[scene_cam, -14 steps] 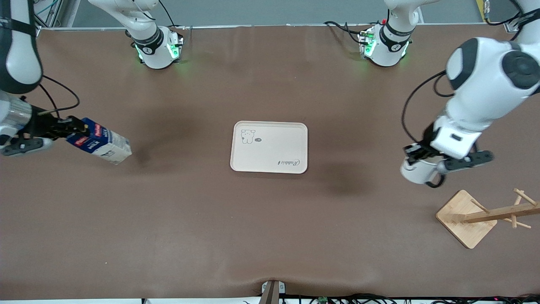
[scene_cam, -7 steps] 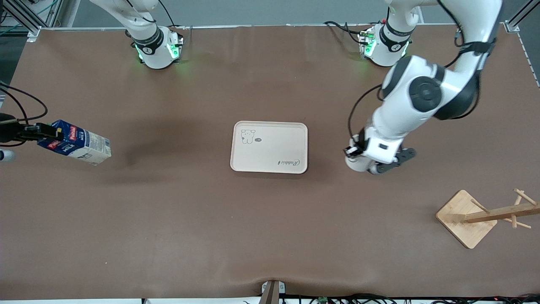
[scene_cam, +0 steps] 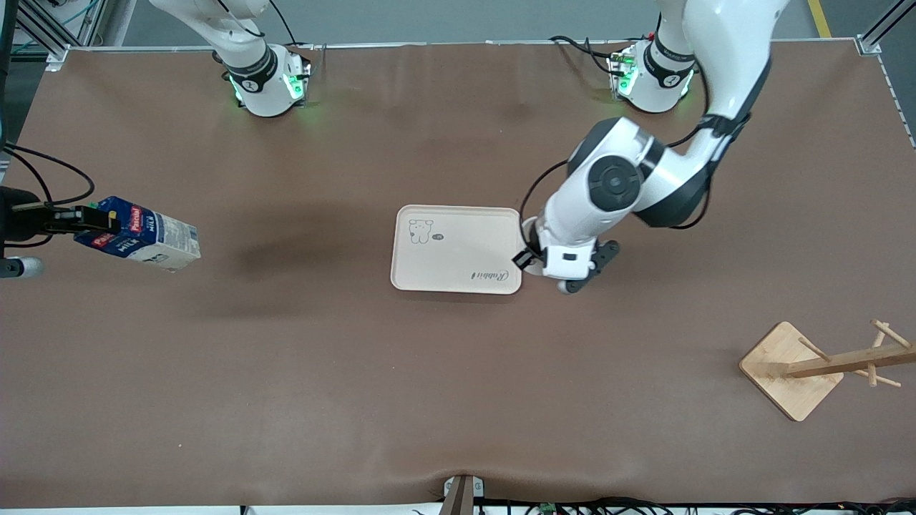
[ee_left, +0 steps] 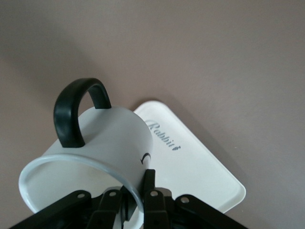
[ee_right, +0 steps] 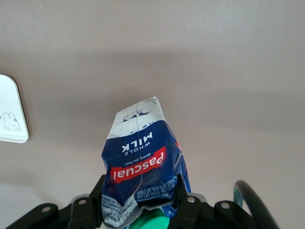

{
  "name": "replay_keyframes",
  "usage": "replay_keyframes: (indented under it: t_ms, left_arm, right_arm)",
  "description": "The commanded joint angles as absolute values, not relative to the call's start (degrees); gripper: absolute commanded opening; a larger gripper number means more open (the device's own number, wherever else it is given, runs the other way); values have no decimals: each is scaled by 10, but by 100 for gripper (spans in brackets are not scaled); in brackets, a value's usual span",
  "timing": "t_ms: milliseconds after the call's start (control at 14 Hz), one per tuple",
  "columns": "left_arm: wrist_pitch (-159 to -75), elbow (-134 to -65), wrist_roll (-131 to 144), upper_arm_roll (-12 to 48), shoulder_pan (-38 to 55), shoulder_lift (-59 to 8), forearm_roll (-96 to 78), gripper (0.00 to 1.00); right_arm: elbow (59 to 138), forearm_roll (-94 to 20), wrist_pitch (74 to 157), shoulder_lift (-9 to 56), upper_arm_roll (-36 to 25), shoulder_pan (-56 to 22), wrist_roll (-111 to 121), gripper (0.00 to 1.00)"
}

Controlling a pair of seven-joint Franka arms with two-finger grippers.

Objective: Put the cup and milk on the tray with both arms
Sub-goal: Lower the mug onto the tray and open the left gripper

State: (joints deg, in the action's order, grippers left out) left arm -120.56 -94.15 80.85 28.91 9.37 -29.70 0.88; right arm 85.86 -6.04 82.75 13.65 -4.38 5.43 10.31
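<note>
- The left gripper (ee_left: 136, 202) pinches the wall of the cup (ee_left: 95, 157), one finger inside the rim and one outside; the cup hangs tilted over the tray's edge at about 3 o'clock of the tray (scene_cam: 458, 236), toward the left arm's end.
- The right gripper (ee_right: 138, 200) is clamped on the top of the milk (scene_cam: 139, 234), next to the green cap; the carton is carried aslant over bare table, well apart from the tray at its 9 o'clock.
- To do this step well, I judge the cup should be levelled upright over the tray before it is lowered.
- The milk needs a long carry toward the tray's 9 o'clock half, then righting onto its base, leaving room between the arms.
</note>
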Motion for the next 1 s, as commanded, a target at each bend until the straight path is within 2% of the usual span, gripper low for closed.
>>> replay_keyframes:
  t_ms: [0,429,929]
  left_arm:
    - [-1205,-920,867,288,108,-336,-9,0]
    - [-1289,-947,976,287,149,-373,-22,0]
    - [-1300,-969,977,283,138,-378,-18,0]
  right_arm:
    - [831,-52,812,144,-45,6,1,0]
    - [838,-100,798,147,-44,-82,-40,0]
    - [837,-117,793,146,-44,-177,-169,0]
